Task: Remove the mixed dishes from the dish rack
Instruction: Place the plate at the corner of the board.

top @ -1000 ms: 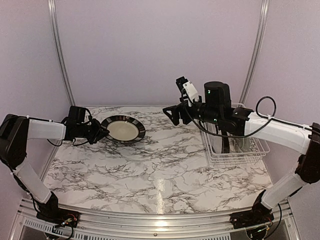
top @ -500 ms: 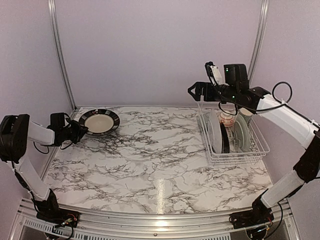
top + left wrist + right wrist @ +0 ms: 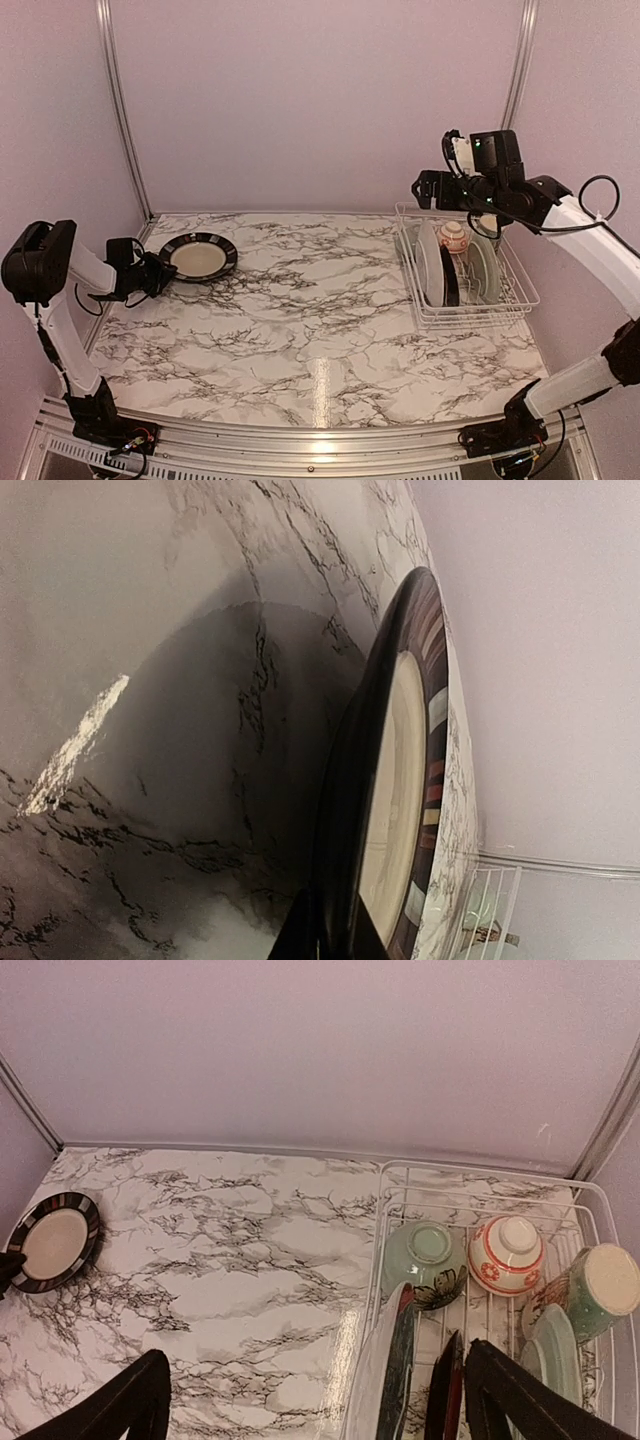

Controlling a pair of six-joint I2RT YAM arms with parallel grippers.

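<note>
**Top external view.** The left gripper (image 3: 152, 274) is clamped on the near-left edge of the black-rimmed plate (image 3: 198, 256), which lies low and nearly flat at about 10 o'clock on the marble-patterned table (image 3: 320, 330). Whether the plate is touching the table cannot be told. The dish rack (image 3: 482, 313), a white wire basket, sits at 3 o'clock. The right gripper (image 3: 432, 188) hovers above the rack's far-left corner with its fingers spread wide and empty. The step in hand appears to be setting down the first plate. The next move likely calls for the left fingers to let go and slide clear, and for the right arm to descend onto one dish.

**Left wrist view.** The plate's rim is glossy and dark with coloured blocks, and its centre is smooth and cream. The thin rim is pinched between the dark fingertips at 6 o'clock.

**Right wrist view.** The rack holds an upturned pale green bowl (image 3: 425, 1250), a patterned bowl (image 3: 505, 1253) resting foot-up, and a green cup (image 3: 600, 1290) tipped on its side at 3 o'clock. Thin plates stand on edge between the wires: a dark red plate (image 3: 397, 1370), a black one (image 3: 445, 1385) and a pale green plate (image 3: 555, 1345). All are glazed and probably slippery.
</note>
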